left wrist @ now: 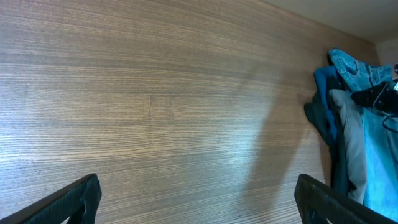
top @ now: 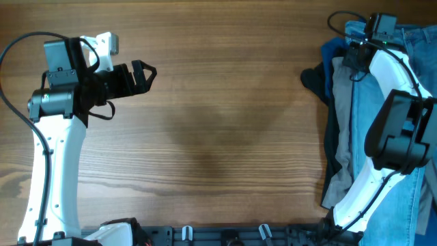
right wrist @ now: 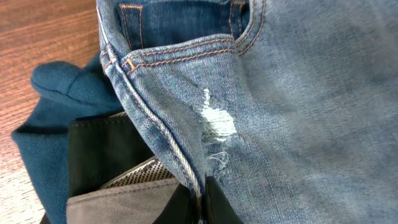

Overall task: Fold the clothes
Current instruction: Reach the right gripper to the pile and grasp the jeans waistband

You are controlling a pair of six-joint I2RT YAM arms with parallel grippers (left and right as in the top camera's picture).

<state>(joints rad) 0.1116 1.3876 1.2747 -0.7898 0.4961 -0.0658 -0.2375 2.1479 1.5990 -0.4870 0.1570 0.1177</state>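
My L gripper [top: 147, 74] hangs over the table's [top: 218, 123] left side, jaws released wide, nothing btwn them, well apart from the clothes. Middle of the table is bare wood. On the right edge sits the pile: dark-blue garment [top: 332, 49] and black garment [top: 315, 80] on its left fringe, grey trousers [top: 339, 82] beside them, jeans [top: 360, 130] on top. My R gripper [top: 351, 51] is down at the pile's far end, jaws clenched on the jeans' side seam below the waistband, as best the wrist cam shows.

Step, I reckon: pulling the first garment out. Next calls for lifting the denim free w/o dragging the others, then my L taking the other waistband corner.

Surface: brown wood grain, matte. Room: barely in view.
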